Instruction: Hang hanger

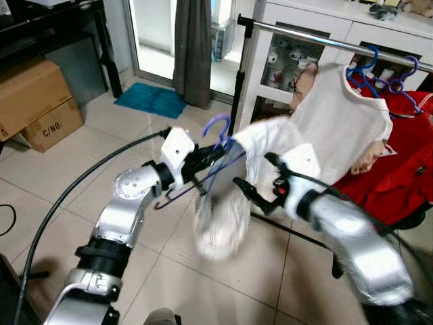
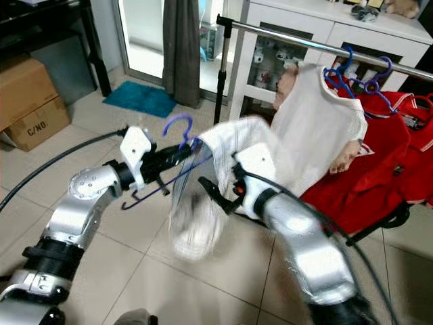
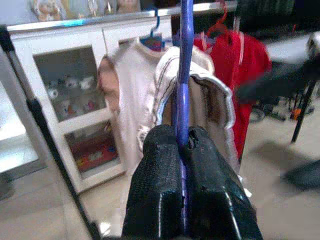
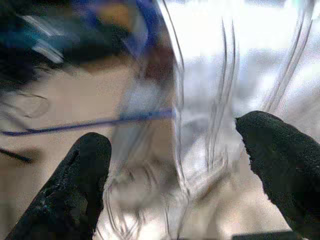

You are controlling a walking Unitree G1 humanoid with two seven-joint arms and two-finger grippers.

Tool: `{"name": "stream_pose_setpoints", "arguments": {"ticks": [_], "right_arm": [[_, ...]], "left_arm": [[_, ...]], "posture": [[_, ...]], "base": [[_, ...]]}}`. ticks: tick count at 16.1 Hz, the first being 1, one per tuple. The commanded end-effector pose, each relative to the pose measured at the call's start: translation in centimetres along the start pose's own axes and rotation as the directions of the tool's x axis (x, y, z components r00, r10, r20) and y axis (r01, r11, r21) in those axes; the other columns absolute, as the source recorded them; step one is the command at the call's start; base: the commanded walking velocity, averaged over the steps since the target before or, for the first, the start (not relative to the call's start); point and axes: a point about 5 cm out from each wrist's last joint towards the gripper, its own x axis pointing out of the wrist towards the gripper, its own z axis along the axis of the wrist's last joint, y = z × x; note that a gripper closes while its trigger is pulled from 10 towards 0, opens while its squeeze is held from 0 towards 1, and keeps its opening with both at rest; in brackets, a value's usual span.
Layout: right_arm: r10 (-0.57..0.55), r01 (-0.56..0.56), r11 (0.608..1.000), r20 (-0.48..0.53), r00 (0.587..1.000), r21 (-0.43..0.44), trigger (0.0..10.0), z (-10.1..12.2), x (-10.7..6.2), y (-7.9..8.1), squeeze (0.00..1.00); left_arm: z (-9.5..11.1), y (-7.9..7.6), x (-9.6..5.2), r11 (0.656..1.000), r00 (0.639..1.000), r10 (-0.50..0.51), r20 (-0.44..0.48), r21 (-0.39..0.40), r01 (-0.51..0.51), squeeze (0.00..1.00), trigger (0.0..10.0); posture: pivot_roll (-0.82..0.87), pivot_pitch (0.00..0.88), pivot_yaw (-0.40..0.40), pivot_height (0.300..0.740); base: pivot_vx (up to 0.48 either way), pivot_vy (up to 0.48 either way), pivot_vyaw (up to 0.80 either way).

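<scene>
rail [image 1: 304,35] behind arms | shirts [image 1: 338,115] hang on it, right | boxes [image 1: 34,101] on floor, far left | mat [image 1: 150,99] by curtain [image 1: 193,51]

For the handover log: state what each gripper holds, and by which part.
The left gripper is shut on the purple hanger, clamping its wire just below the hook. The right gripper is open, holding nothing, its fingers either side of the white garment.

White garment [image 1: 220,223] on the hanger [image 1: 218,128] motion-blurred, its shape unclear

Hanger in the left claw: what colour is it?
Blue-purple; the hanger shows best in the left wrist view, clamped in the left claw.
</scene>
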Motion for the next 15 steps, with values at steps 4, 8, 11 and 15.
{"name": "stream_pose_setpoints", "arguments": {"ticks": [4, 8, 11, 15], "right_arm": [[-0.139, 0.140, 0.989, -0.030, 0.990, 0.037, 4.9, -0.1, 2.1, -0.4, 0.00], [-0.239, 0.243, 0.967, -0.057, 0.969, 0.077, 0.0, -0.6, 2.2, -1.2, 0.00], [-0.309, 0.313, 0.948, -0.062, 0.949, 0.061, 0.0, -0.7, 1.9, -2.4, 0.00], [-0.341, 0.344, 0.936, -0.060, 0.938, 0.067, 0.0, -0.9, 1.6, -2.9, 0.00]], "left_arm": [[2.1, -1.0, 0.1, 1.000, 0.992, 0.026, 0.119, -0.009, -0.026, 0.00, 0.0], [1.9, -1.4, -0.4, 1.000, 0.996, 0.015, 0.089, 0.001, -0.015, 0.00, 0.0], [1.8, -1.2, -0.9, 1.000, 0.999, 0.007, 0.054, 0.021, -0.008, 0.00, 0.0], [1.9, -1.5, -1.6, 0.999, 0.999, -0.029, 0.040, 0.030, 0.027, 0.00, 0.0]], "posture": [[0.07, 0.000, -0.062, 0.740], [0.07, 0.000, -0.061, 0.740], [0.05, 0.000, -0.032, 0.740], [0.04, 0.000, -0.034, 0.740]], "base": [[0.000, 0.000, 0.00], [0.000, 0.000, 0.00], [0.000, 0.000, 0.00], [0.000, 0.000, 0.00]]}}
